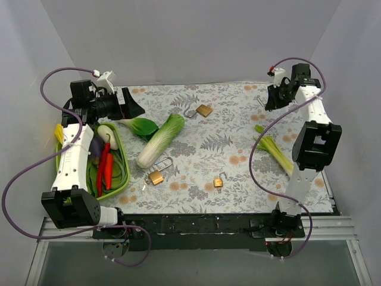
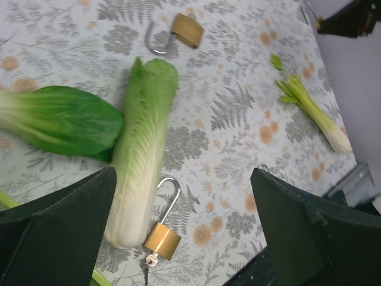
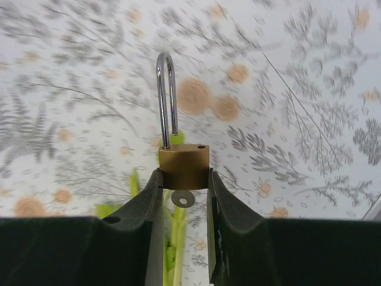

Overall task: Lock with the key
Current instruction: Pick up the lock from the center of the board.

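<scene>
My right gripper (image 3: pixel 183 179) is shut on a brass padlock (image 3: pixel 184 165) and holds it above the table. Its shackle (image 3: pixel 166 98) stands open, and a small key head (image 3: pixel 182 199) hangs under the body between the fingers. In the top view this gripper (image 1: pixel 269 102) is at the far right. My left gripper (image 2: pixel 184 229) is open and empty, high above the table, behind a second brass padlock (image 2: pixel 162 239) with an open shackle and a key in it. That padlock (image 1: pixel 156 176) lies near the front middle. Two more open padlocks lie at the back (image 1: pixel 204 110) and front (image 1: pixel 218 182).
A napa cabbage (image 1: pixel 161 140) lies beside the keyed padlock, and a bok choy (image 1: pixel 140 126) lies to its left. A green basket (image 1: pixel 121 145) of vegetables stands at the left. Celery (image 1: pixel 275 149) lies at the right. White walls enclose the table.
</scene>
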Robot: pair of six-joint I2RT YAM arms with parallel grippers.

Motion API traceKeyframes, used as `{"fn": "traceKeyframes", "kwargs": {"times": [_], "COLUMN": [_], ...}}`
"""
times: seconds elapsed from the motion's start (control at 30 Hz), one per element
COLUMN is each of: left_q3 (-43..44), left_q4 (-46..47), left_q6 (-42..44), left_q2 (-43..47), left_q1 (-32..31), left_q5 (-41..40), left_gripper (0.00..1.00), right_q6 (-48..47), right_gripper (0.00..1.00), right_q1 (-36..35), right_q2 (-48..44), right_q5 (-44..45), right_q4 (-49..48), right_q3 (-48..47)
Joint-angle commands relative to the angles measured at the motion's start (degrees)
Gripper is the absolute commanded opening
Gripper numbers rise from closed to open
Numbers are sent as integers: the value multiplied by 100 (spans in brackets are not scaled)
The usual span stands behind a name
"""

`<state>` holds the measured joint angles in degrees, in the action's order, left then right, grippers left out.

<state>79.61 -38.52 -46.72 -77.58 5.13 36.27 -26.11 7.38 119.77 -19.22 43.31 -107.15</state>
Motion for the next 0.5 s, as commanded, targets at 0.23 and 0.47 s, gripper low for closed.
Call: {"fn": "traceKeyframes", "kwargs": {"times": [0.23, 0.47], "left_q3": [-260, -1552], "left_q4": [-790, -603], "left_q6": [2095, 3526], "left_q2": [471, 1542], "left_q1": [-29, -677], "left_q5": [3157, 3228], "left_gripper": [98, 96], "right_q6": [-869, -791], "right_gripper": [1, 1], "right_q1": [-1851, -3154], "right_q2": [-2088, -3063], "right_q5": [-2919, -3544], "right_q4": [1882, 1839], "right_q3": [493, 2293]}}
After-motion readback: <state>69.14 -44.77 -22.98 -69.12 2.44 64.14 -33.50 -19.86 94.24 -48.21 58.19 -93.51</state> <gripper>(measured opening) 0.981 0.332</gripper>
